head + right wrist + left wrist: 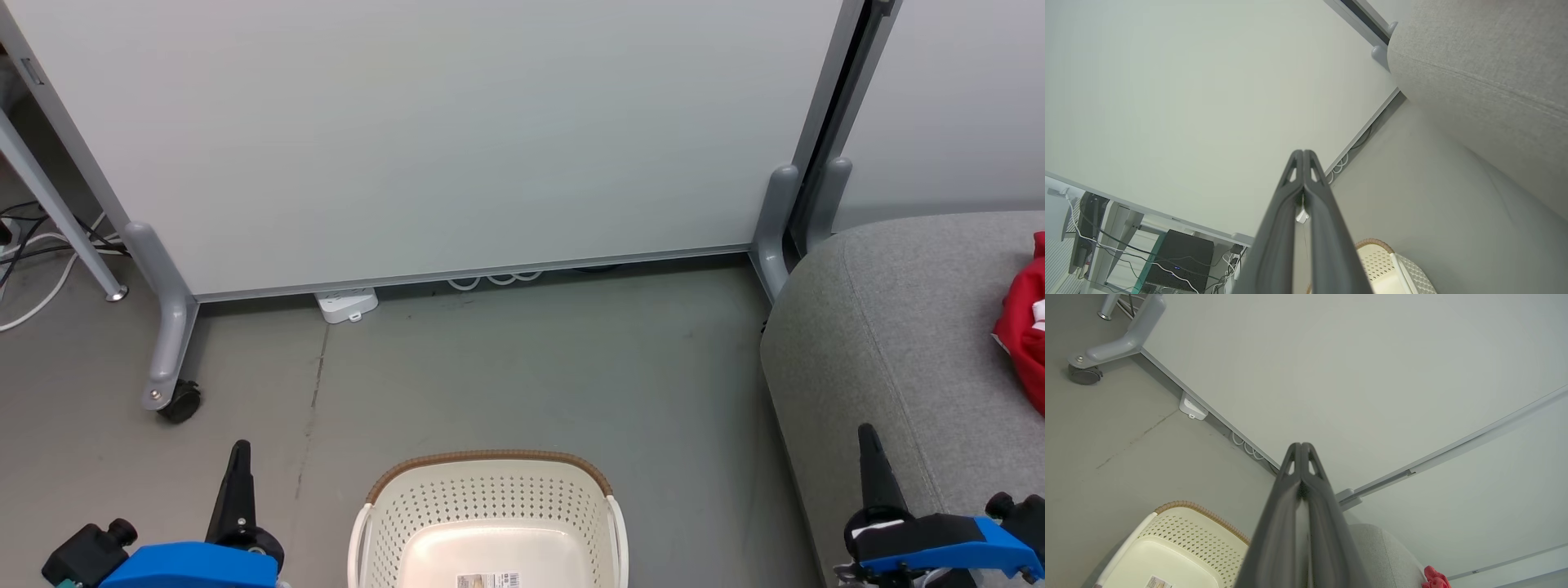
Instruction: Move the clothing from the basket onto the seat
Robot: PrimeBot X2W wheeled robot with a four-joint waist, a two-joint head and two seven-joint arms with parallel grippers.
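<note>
Clothing (1024,327) on seat (898,327), basket (490,506) on floor (531,367), left tool (239,453) and right tool (868,441) closed.

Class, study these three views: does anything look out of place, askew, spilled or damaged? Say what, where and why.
Nothing serious. The basket stands upright on the floor, and the red clothing lies on the seat. The only flaw is a thin crack in the floor left of the basket. Nothing is spilled.
</note>
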